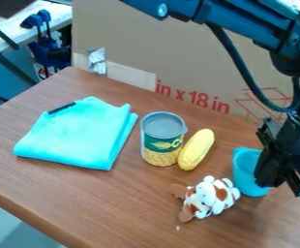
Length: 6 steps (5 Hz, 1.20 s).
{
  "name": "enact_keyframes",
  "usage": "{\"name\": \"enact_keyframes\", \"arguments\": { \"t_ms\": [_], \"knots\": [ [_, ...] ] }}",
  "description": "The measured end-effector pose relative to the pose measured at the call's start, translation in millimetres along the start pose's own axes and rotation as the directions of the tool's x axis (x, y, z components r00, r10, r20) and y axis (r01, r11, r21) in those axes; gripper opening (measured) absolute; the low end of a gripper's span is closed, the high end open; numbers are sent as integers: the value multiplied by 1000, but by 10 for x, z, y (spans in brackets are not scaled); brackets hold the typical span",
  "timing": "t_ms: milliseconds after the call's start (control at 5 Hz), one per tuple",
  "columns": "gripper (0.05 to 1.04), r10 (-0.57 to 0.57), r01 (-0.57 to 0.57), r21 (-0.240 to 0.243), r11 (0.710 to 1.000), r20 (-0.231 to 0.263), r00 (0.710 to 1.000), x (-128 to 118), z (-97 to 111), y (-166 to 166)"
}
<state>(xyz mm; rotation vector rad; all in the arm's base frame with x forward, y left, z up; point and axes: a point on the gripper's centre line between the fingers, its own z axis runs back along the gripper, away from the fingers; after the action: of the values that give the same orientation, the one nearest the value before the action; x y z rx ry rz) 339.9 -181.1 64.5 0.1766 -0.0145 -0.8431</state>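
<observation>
Nearest to the camera, a brown-and-white plush toy is seen on the wooden table. Just beside it, a blue cup is partly hidden by the black gripper; whether the claw is spread or pressed together cannot be told. Farther left, a yellow corn, a can and a folded turquoise cloth are placed.

Teal cup | partly hidden | on brown table, right side

The blue cup is partly hidden, the arm cut off above.
</observation>
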Motion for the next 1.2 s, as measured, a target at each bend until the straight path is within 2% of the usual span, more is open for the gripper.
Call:
{"name": "enact_keyframes", "arguments": {
  "t_ms": [200,400,600,800,1000,1200],
  "knots": [
    [106,-9,9,9,1000,31,999,57,13,6],
    [294,1,-2,20,1000,47,999,44,-39,-40],
    [627,74,-86,81,993,142,987,-129,327,-68],
    [890,188,-219,99,971,257,948,-506,660,-160],
    [1011,276,-301,43,953,291,916,-798,814,-184],
    [1007,368,-366,-35,930,135,920,-1033,729,-231]
  ]
}}
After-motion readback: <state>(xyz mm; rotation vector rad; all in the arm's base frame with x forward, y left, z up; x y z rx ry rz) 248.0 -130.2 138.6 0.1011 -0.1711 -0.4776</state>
